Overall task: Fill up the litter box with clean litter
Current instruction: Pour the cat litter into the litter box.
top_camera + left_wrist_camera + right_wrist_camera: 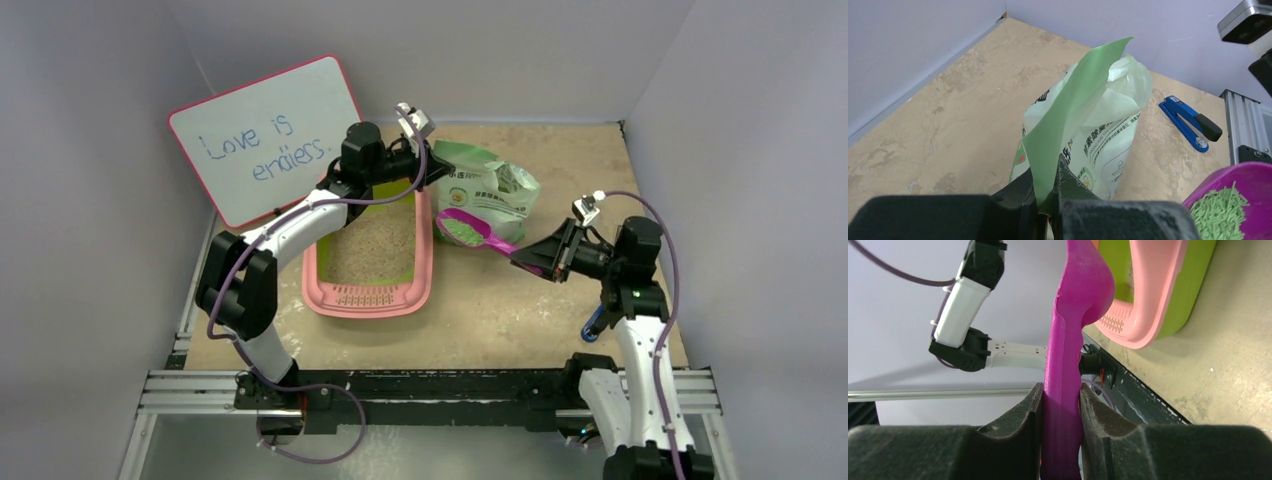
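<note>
The pink litter box (pixel 368 299) lies left of centre with beige granules inside; its rim (pixel 1148 300) also shows in the right wrist view. My right gripper (pixel 537 262) (pixel 1060 402) is shut on the handle of a magenta scoop (pixel 480 236) (pixel 1070 340). The scoop bowl carries the clean litter (pixel 460 229) (pixel 1220 214), green pellets, and hangs between the box and the pale green bag (pixel 492 190) (pixel 1108 130). My left gripper (pixel 432 165) (pixel 1048 197) is shut on the bag's upright top flap.
A whiteboard (pixel 265 140) with blue writing leans at the back left. A blue stapler (pixel 593 325) (pixel 1188 122) lies on the tan table near the right arm. Grey walls close in three sides, and a metal rail (pixel 430 390) runs along the near edge.
</note>
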Controlling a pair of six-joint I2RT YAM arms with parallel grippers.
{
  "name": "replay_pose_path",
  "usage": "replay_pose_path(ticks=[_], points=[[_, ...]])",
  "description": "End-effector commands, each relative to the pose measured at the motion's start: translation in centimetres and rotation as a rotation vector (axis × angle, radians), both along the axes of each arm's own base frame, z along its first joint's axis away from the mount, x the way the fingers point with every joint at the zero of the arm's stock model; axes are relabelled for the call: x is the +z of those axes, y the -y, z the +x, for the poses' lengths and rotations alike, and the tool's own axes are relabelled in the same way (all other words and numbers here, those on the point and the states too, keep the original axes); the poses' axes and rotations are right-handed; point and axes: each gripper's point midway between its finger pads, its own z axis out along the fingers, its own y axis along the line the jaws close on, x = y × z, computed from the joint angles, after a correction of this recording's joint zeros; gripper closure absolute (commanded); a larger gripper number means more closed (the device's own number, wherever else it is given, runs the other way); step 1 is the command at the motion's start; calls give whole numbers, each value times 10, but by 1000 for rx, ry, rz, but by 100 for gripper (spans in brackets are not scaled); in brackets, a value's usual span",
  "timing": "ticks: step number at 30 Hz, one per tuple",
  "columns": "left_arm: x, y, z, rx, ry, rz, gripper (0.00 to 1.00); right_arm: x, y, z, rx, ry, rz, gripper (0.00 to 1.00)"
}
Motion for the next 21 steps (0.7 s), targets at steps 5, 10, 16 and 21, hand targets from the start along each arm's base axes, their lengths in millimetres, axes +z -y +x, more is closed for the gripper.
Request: replay_pose_path(ticks=[5, 10, 16, 21], points=[[64, -13, 15, 68, 172, -79, 100, 15, -39, 21, 32, 85, -49, 100], [65, -16, 17, 94, 170, -73, 100, 10, -69, 38, 28, 84, -95, 100], [63, -17, 18, 103, 159, -65, 100, 5, -99, 64, -9, 99, -228, 100], [61, -19, 22, 126, 145, -67, 100, 0, -119, 77, -23, 127, -354, 100]])
